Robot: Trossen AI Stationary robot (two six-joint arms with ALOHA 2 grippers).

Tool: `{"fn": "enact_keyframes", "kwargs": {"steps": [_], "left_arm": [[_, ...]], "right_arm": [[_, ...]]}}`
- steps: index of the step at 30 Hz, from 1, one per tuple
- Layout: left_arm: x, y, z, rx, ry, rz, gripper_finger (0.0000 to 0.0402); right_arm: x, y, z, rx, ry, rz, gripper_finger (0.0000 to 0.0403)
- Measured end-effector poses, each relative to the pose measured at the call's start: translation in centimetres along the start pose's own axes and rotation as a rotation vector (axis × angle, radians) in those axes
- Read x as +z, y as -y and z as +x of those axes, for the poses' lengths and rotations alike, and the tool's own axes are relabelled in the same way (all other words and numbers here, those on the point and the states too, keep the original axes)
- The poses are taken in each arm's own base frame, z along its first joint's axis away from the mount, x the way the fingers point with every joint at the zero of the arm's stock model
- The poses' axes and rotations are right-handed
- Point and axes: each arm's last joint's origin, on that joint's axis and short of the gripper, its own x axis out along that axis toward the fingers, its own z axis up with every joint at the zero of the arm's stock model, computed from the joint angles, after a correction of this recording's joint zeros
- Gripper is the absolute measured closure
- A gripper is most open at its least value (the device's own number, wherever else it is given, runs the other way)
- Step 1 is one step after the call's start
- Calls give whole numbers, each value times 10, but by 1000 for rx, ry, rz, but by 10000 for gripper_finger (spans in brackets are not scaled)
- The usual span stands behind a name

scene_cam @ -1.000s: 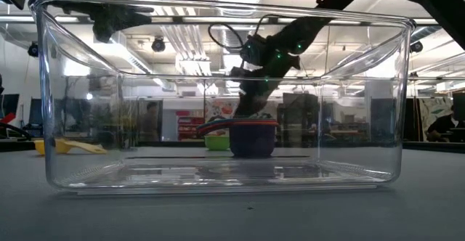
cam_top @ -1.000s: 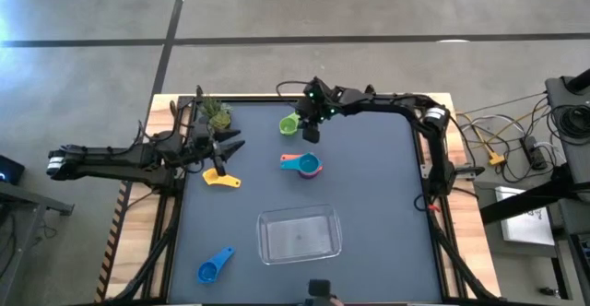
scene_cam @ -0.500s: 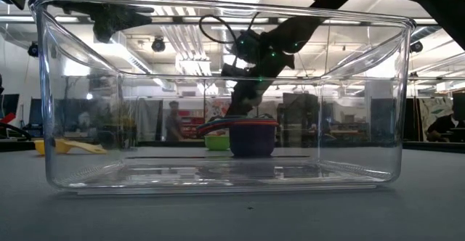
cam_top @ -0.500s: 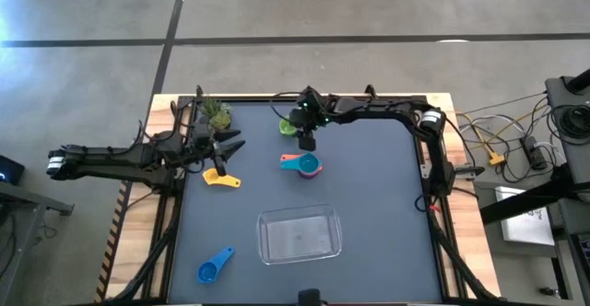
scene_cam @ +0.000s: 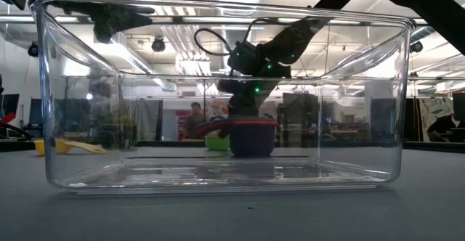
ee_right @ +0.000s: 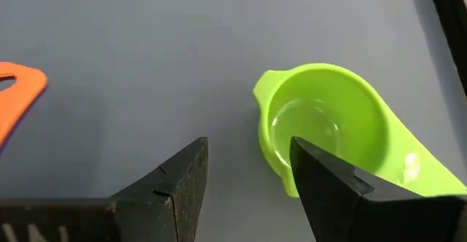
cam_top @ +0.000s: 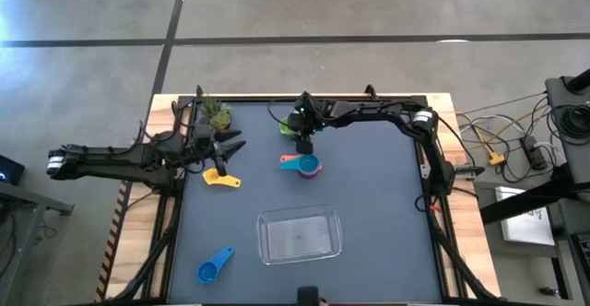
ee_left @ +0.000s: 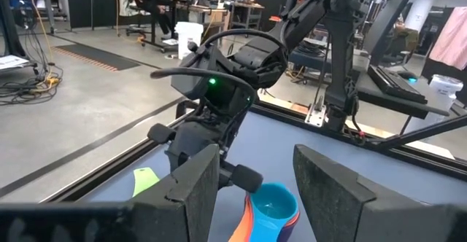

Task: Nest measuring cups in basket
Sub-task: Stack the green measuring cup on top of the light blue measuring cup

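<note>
A green measuring cup [ee_right: 325,125] sits upright on the dark mat near the far edge, its handle [ee_right: 423,173] pointing away. My right gripper [ee_right: 248,180] hangs open just above it, slanting down, with one finger over the cup's near rim. A stack of nested cups [cam_top: 302,164], teal on top with an orange handle [ee_right: 18,89], rests a little nearer. The yellow cup [cam_top: 219,178] and the blue cup [cam_top: 214,266] lie on the left side of the mat. The clear basket [cam_top: 298,234] stands near the front. My left gripper [cam_top: 228,148] waits open at the left, holding nothing.
A small potted plant [cam_top: 217,114] stands at the far left corner, close to the left gripper. Black rails [cam_top: 433,172] frame the mat. In the low view the basket's wall [scene_cam: 73,88] fills the foreground, and people show in the room beyond.
My right gripper has moved toward the table's left edge and down, closing in on the green cup. The cups, the basket and my left arm have stayed where they were.
</note>
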Motion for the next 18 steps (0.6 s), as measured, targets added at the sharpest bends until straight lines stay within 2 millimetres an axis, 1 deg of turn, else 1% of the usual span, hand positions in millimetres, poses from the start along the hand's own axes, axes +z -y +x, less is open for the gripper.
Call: {"fn": "enact_keyframes", "kwargs": {"steps": [4,13,18], "left_arm": [[-1,0,1,1,-8,3,241],[-3,1,4,4,-18,7,241],[-3,1,4,4,-20,7,241]], "right_arm": [[0,3,0,-22,5,1,221],[-2,6,-1,-46,-7,9,246],[-1,6,-1,-54,-2,1,245]]}}
